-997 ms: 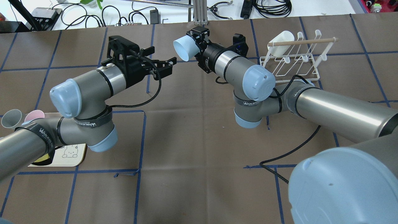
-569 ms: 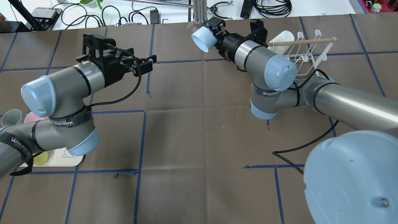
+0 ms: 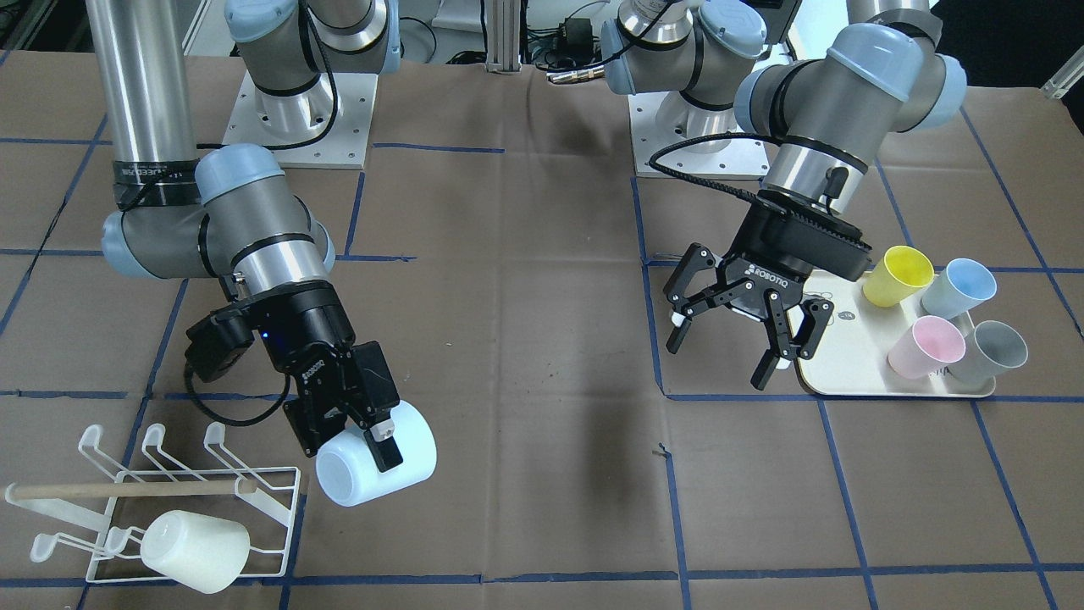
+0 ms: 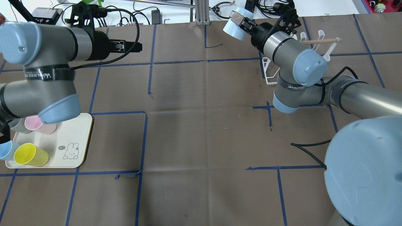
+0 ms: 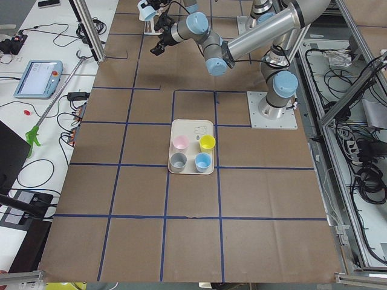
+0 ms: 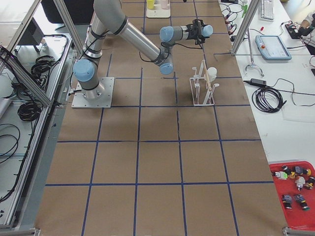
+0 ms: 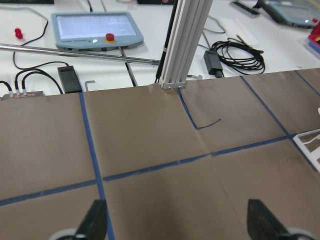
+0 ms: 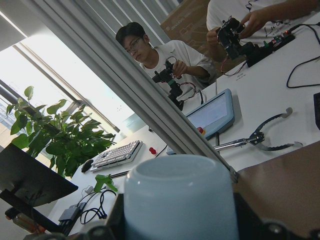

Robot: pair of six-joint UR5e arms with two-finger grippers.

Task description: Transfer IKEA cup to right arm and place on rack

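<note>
The right gripper point(image 3: 351, 449) pinches the pale blue cup point(image 3: 377, 468) on its side, one finger point(image 3: 385, 447) pressed against the wall, holding it just beside the rack point(image 3: 288, 508) at the corner facing the middle of the table point(image 3: 525, 339). The cup touches no prong, and its base points sideways, toward the rack side. The left gripper point(image 3: 720, 356) hangs well apart from the rack, across the table, its fingers spread and nothing between them, so the hand-over looks complete. Below it, on the far side from the rack, sits a tray point(image 3: 847, 368) with a yellow cup point(image 3: 898, 275), a sky-blue cup point(image 3: 957, 288), a pink cup point(image 3: 926, 347) and a grey cup point(image 3: 987, 352). One white cup point(image 3: 195, 551) already lies on the rack, below the wooden dowel point(image 3: 127, 489), while most of the prongs stand bare. By this reading the task is past its midpoint. What remains is to carry the cup over the rack, turn its mouth onto a free prong, seat it there and let go.
</note>
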